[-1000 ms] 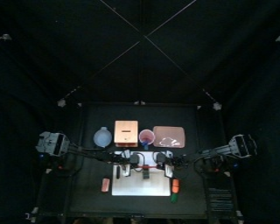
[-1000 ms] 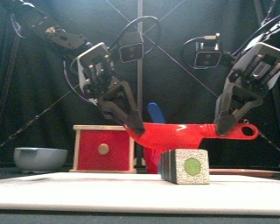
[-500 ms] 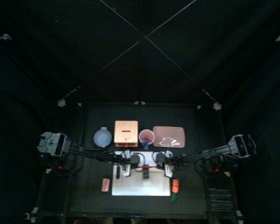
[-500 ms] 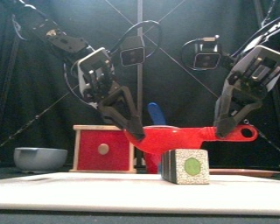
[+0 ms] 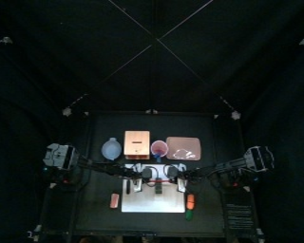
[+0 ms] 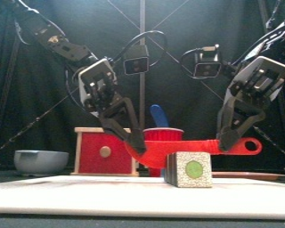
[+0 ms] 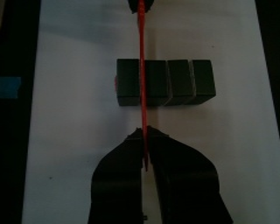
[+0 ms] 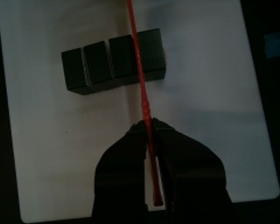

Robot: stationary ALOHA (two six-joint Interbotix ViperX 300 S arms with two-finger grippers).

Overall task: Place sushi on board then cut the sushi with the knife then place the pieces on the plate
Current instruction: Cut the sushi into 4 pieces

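White board [image 6: 97,194] nearest, with the sushi roll [image 6: 191,169] on it, right of centre. Red knife [image 6: 169,149] lies level across the roll's top, at a seam beside the end block. Left gripper [image 6: 131,150] and right gripper [image 6: 232,142] each clamp one end. Behind: wooden box [image 6: 106,151], red cup [image 6: 166,134], bowl [image 6: 40,161].

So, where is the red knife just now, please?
In the front view the red knife spans the middle, held between left tool and right tool, over the sushi roll on the white board.
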